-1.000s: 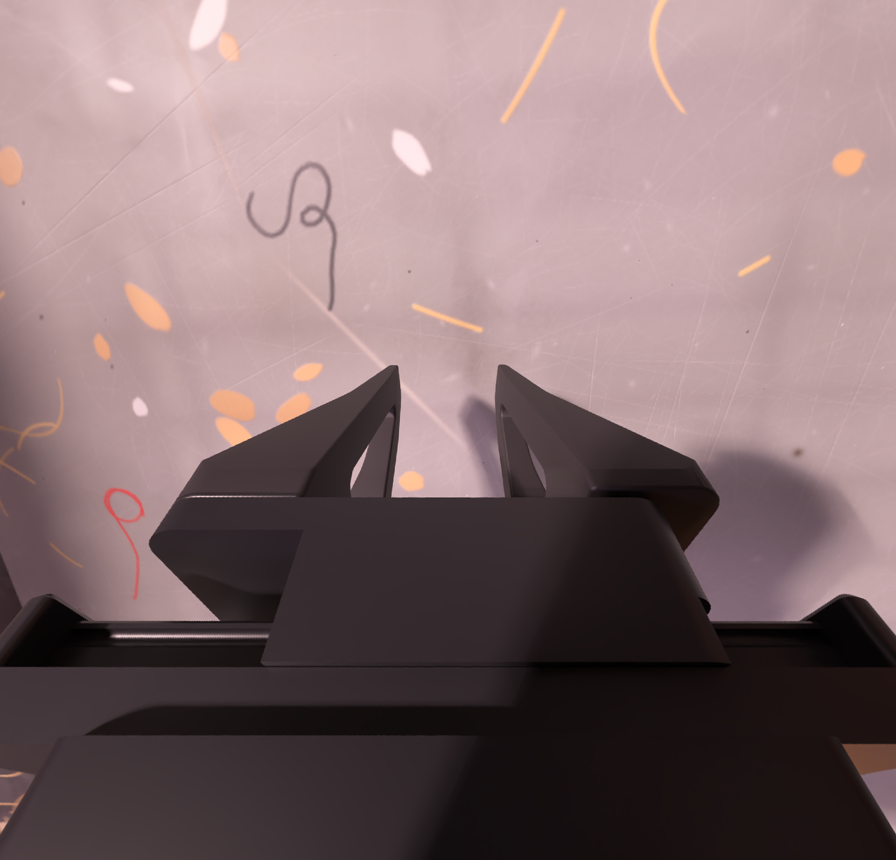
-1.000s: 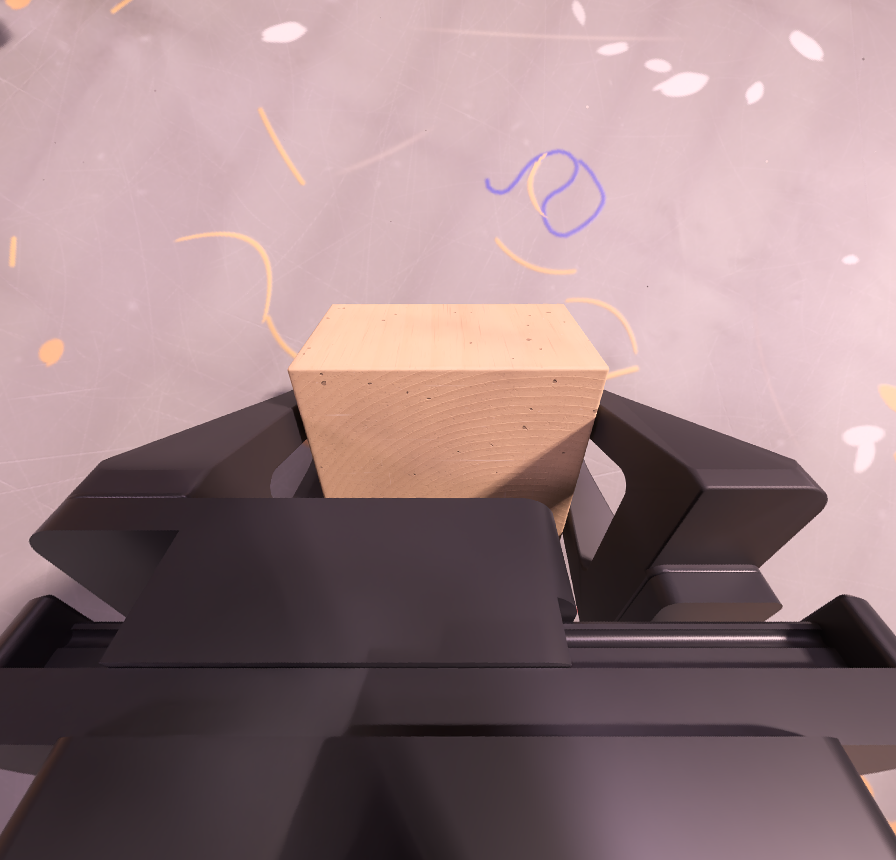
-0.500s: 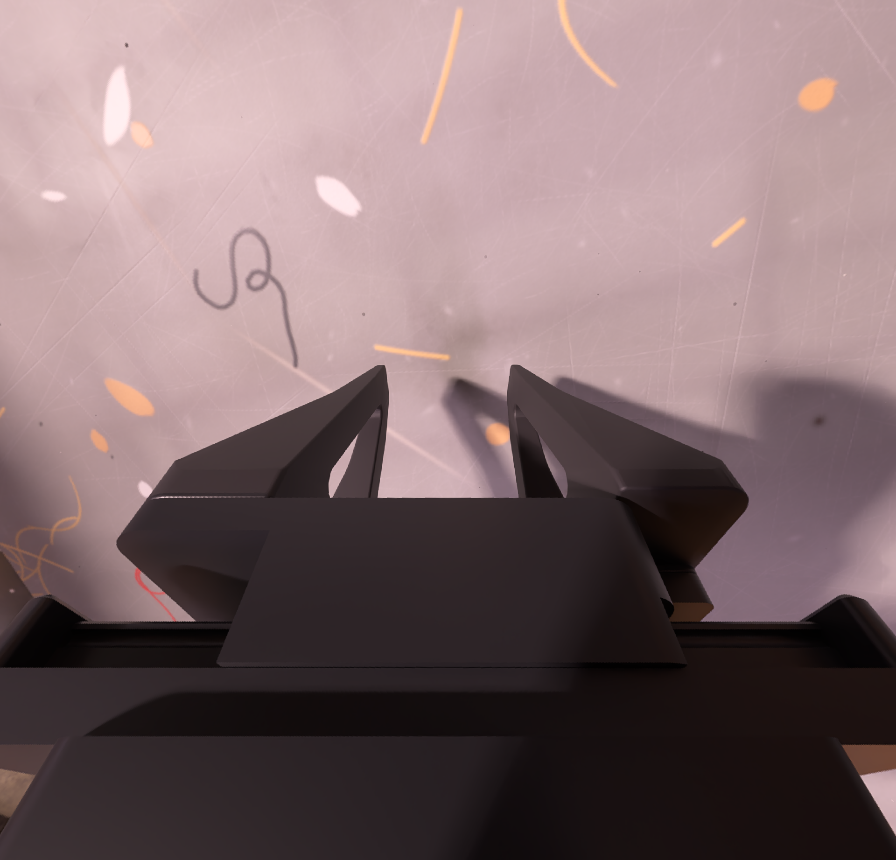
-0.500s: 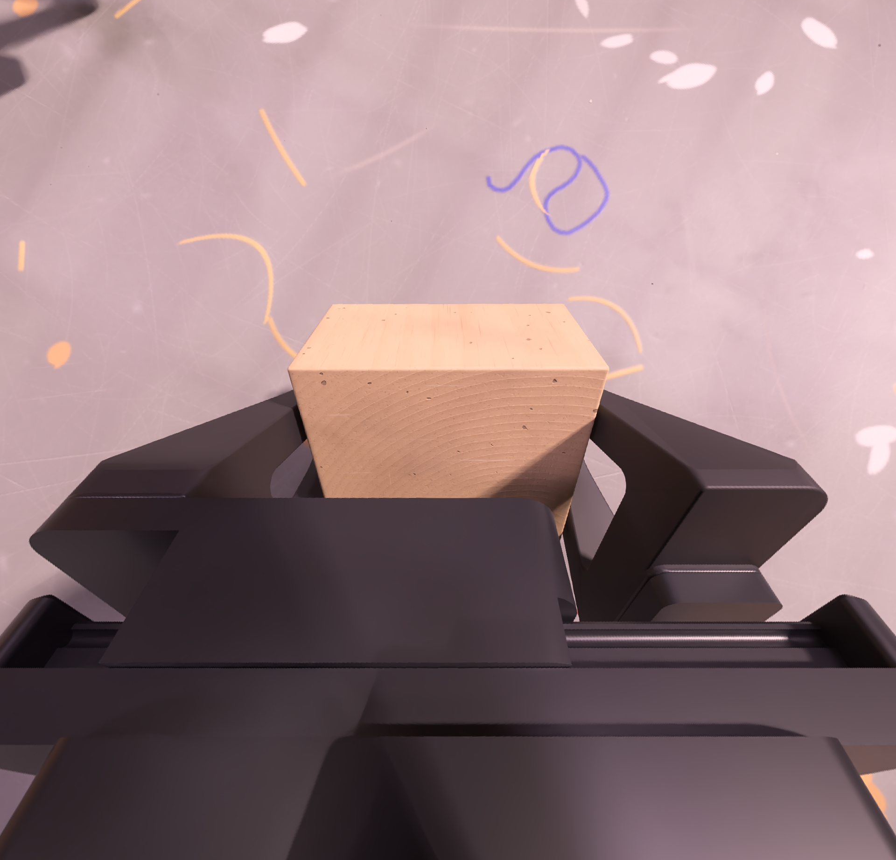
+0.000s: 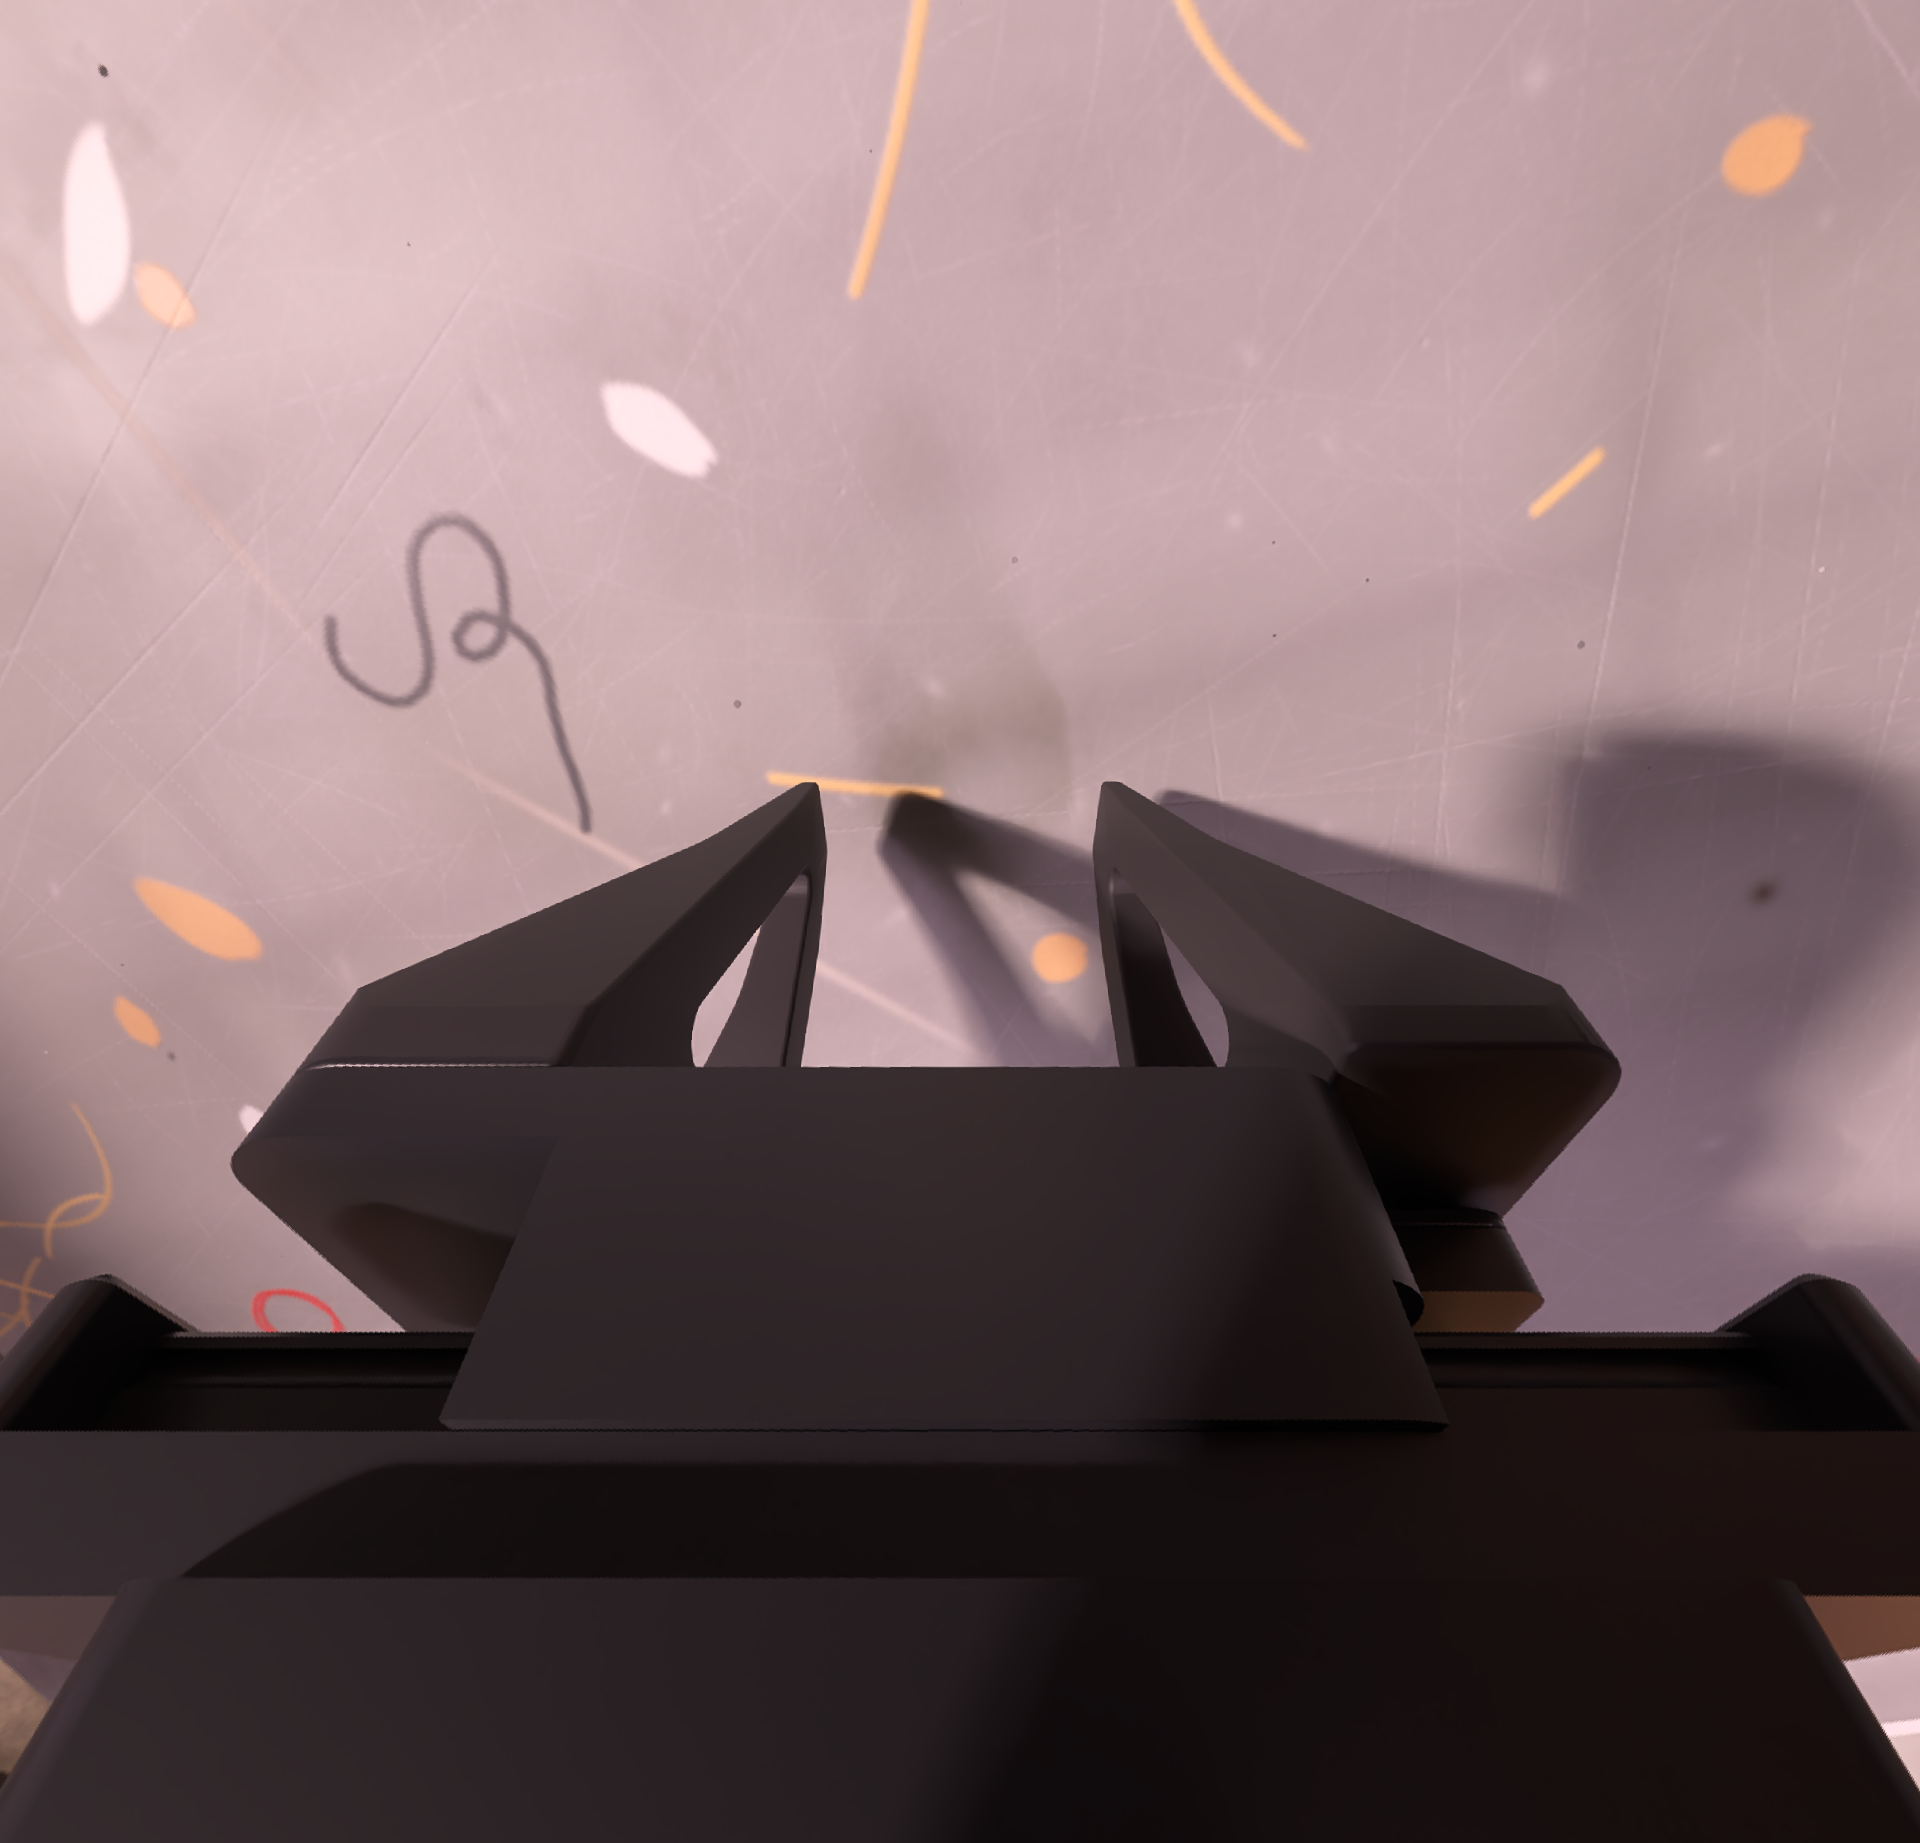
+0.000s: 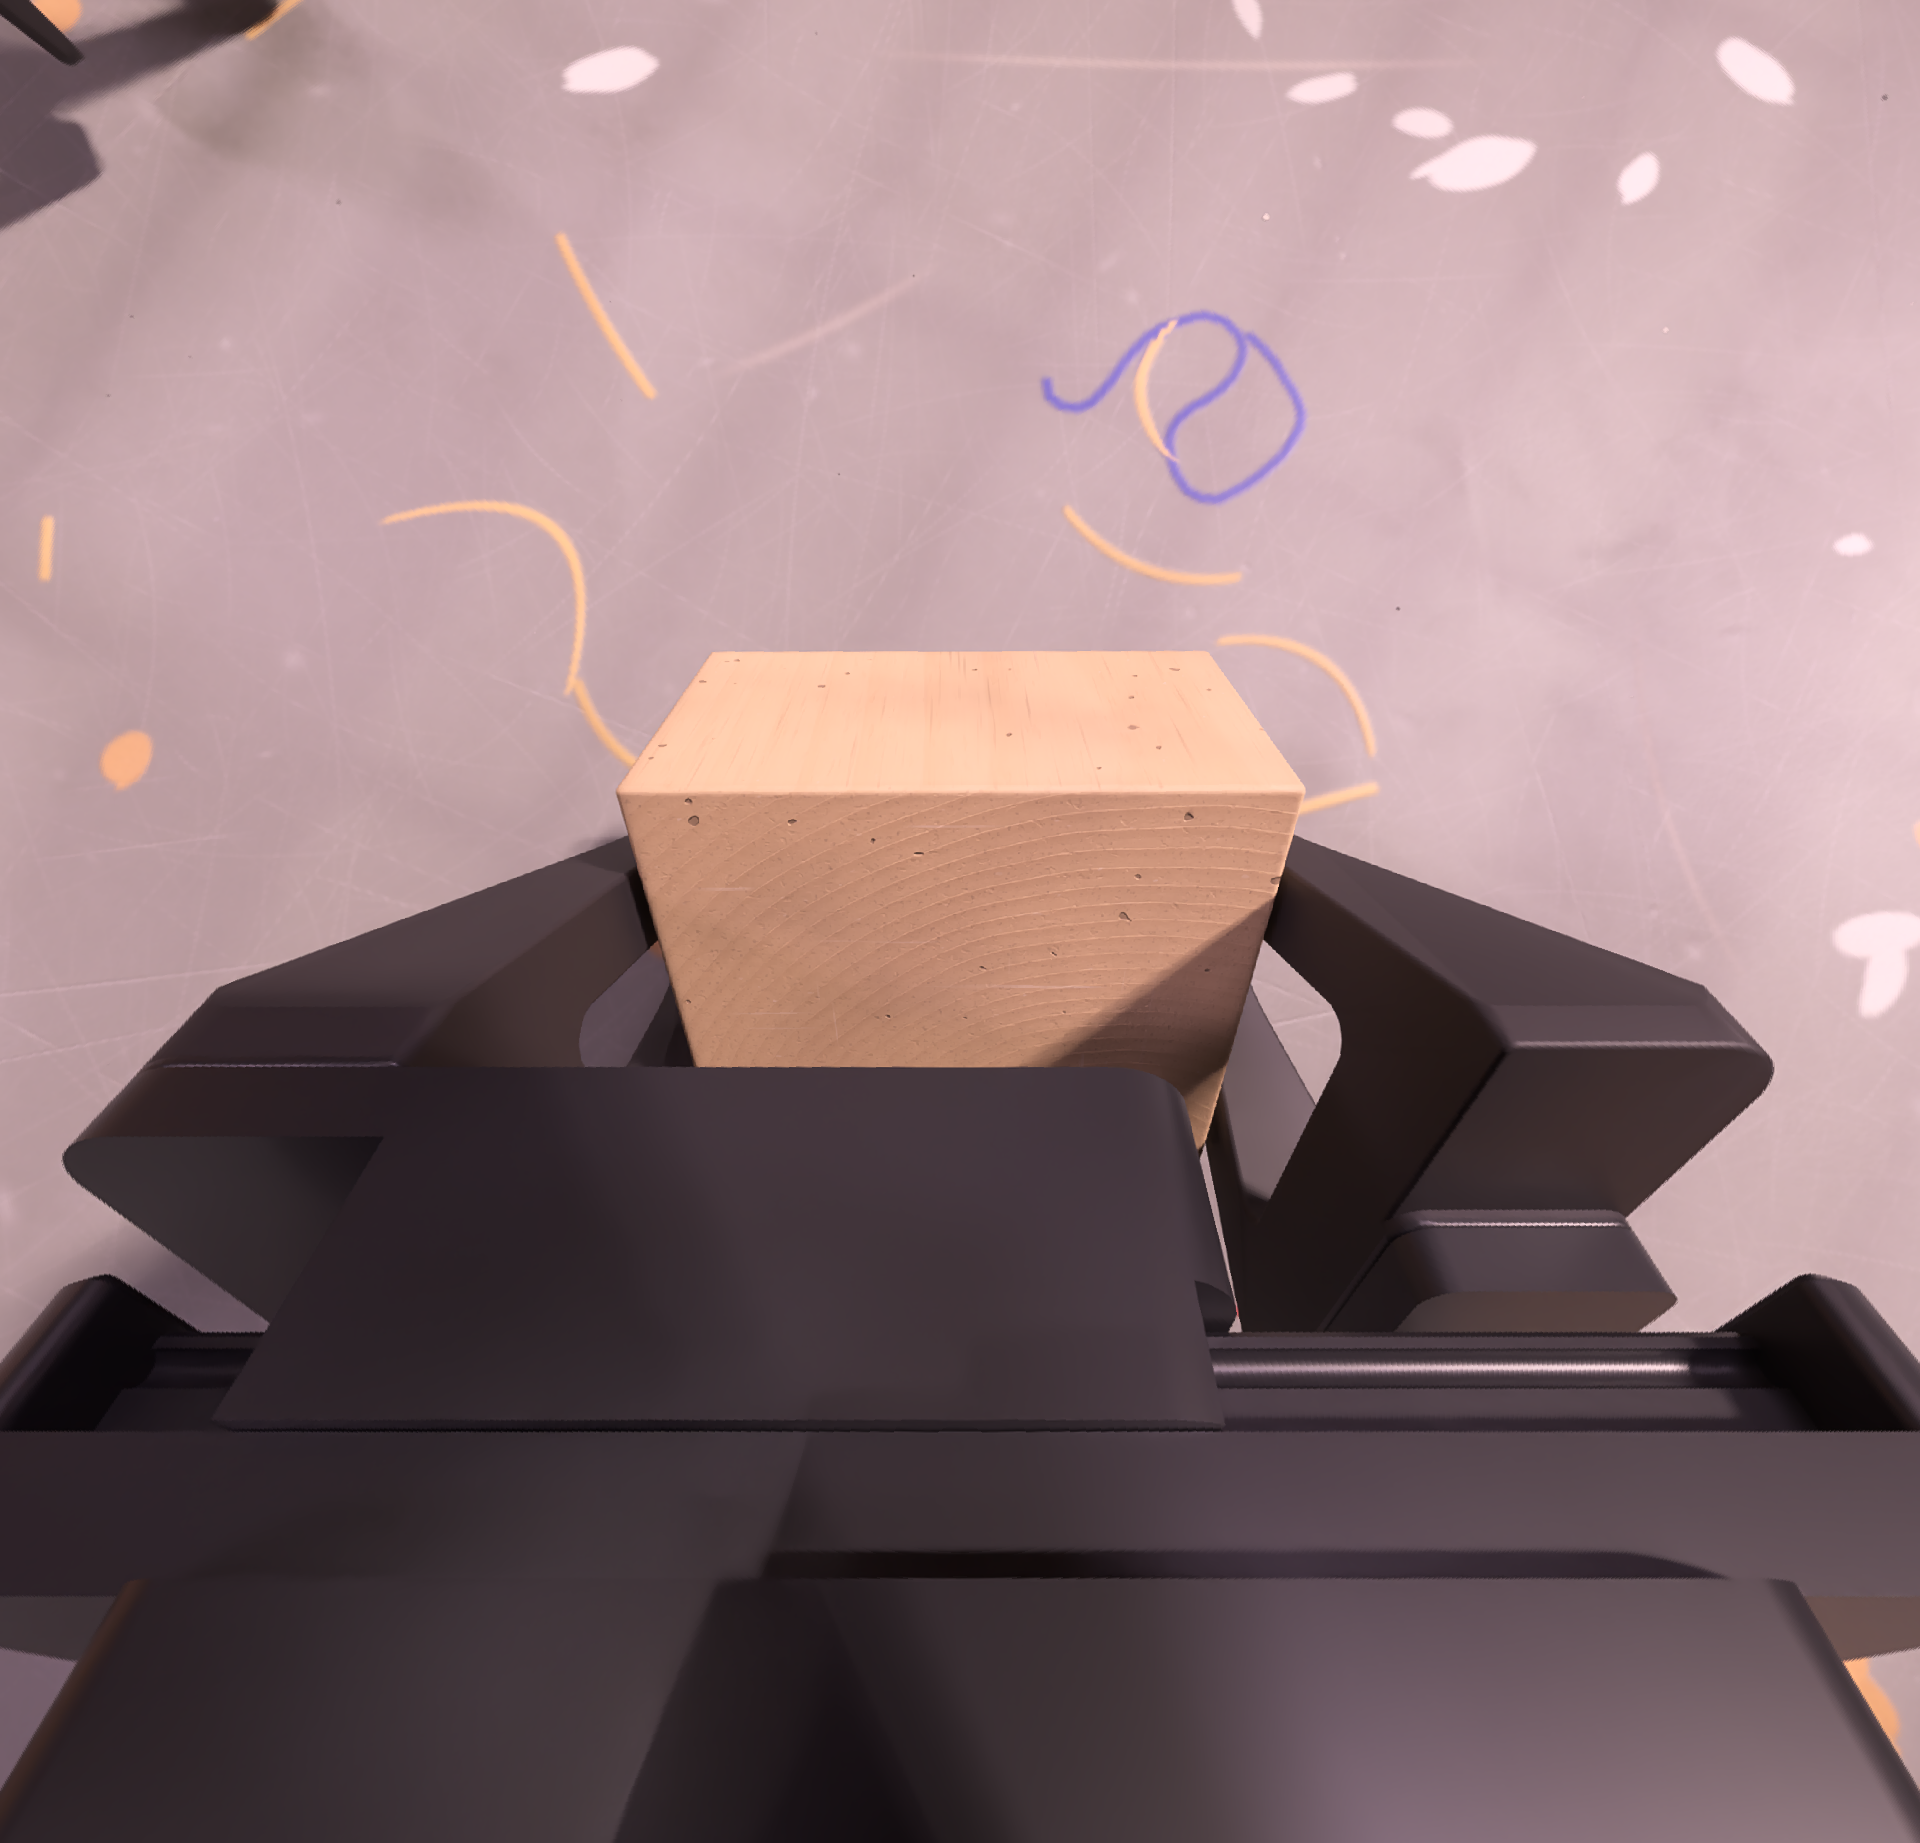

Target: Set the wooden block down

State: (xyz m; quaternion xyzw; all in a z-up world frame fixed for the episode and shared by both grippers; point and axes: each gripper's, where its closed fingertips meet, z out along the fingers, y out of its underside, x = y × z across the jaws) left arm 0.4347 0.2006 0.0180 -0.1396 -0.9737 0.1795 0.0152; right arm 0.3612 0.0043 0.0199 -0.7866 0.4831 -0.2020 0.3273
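Note:
The wooden block [image 6: 956, 744] is a pale cube with ring grain on the face toward the camera. My right gripper [image 6: 961, 858] is shut on it, one dark finger pressed on each side. The block's lower part is hidden behind the gripper body, so I cannot tell whether it touches the table [image 6: 1558, 650]. My left gripper [image 5: 961, 806] is open and empty, pointing down at the table [image 5: 1351, 391]; its shadow lies just right of the fingertips. The block does not show in the left wrist view.
The table is a scratched mauve surface with orange streaks, white and orange flecks, a blue scribble [image 6: 1195, 411] beyond the block and a grey scribble [image 5: 457, 650] left of the left gripper. A dark tip and its shadow [image 6: 62, 79] show at the right wrist view's top left corner.
My left gripper has moved forward over the table and its fingers have spread a little wider. My right gripper keeps its hold on the block and has drifted only slightly.

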